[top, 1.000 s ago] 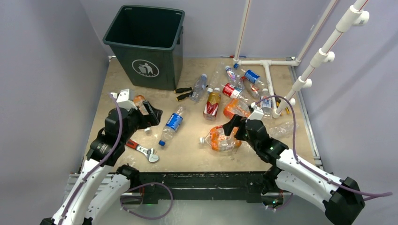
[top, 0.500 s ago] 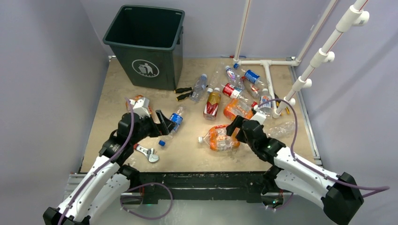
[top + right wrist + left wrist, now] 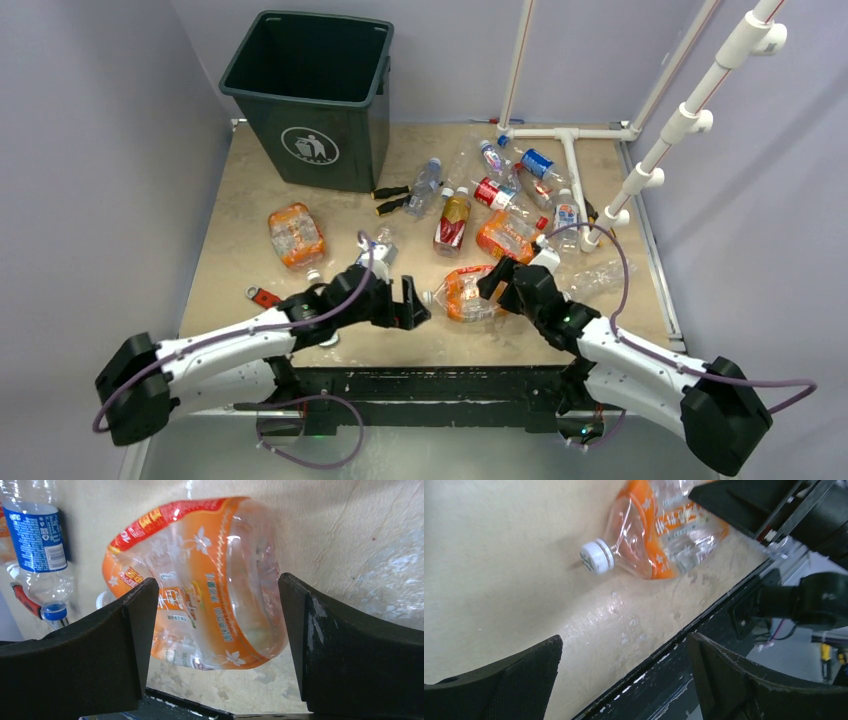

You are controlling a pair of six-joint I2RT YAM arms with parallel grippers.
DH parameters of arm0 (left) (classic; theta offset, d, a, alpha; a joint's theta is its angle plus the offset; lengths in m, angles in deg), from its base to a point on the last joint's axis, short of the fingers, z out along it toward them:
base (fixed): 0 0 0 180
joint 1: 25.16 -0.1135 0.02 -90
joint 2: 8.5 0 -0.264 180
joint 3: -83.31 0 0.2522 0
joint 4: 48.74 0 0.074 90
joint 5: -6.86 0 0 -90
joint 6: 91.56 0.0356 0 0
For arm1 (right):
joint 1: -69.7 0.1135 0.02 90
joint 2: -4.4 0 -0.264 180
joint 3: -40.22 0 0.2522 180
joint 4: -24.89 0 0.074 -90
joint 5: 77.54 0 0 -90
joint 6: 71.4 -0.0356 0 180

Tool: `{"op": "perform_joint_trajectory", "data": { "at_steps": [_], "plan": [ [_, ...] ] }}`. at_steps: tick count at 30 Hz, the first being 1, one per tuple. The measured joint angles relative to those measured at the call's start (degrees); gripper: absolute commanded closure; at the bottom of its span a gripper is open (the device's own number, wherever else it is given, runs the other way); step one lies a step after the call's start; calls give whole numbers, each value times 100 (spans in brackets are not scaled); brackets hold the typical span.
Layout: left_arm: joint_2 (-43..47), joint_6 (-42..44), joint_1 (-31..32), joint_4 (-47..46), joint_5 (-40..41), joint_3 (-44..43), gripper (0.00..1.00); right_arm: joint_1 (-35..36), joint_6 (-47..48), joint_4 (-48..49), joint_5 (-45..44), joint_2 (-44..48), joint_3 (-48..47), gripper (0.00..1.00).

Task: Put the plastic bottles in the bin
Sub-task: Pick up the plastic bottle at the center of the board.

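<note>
Right claw [image 3: 217, 605] spread wide, 1 finger on each side of the crumpled orange-labelled bottle [image 3: 200, 545], which lies flat on the desk [image 3: 225, 210] near the front edge. Left claw [image 3: 624, 645] spread too, empty, low over the desk just beside that bottle's white cap [image 3: 596, 556]. Another orange bottle [image 3: 295, 237] lies alone further left. Most remaining bottles [image 3: 500, 190] cluster back right. The bin [image 3: 350, 150] stands back left, well apart.

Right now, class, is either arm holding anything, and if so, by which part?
The left fingers stand open and empty. The right fingers straddle the mid-body of the orange-labelled bottle lying on the table; they do not grip it.
</note>
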Motion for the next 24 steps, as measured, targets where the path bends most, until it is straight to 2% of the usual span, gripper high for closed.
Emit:
{"op": "perform_joint_trajectory", "data": {
  "at_steps": [4, 8, 13, 19, 24],
  "plan": [
    [-848, -162, 704, -317, 522, 0, 11, 0, -284, 247, 168, 142, 367, 17],
    [-1351, -345, 776, -590, 894, 0, 13, 2, -584, 446, 284, 472, 662, 19],
    [-1545, -555, 776, -953, 1250, 2, 13, 24, -863, 638, 415, 664, 824, 19],
    [-1637, -774, 776, -1314, 1554, 2, 11, 284, -1034, 879, 527, 363, 828, 9],
    [-1624, -881, 776, -1311, 1746, 2, 8, 361, -874, 111, 168, 688, 398, 4]
  ]
}}
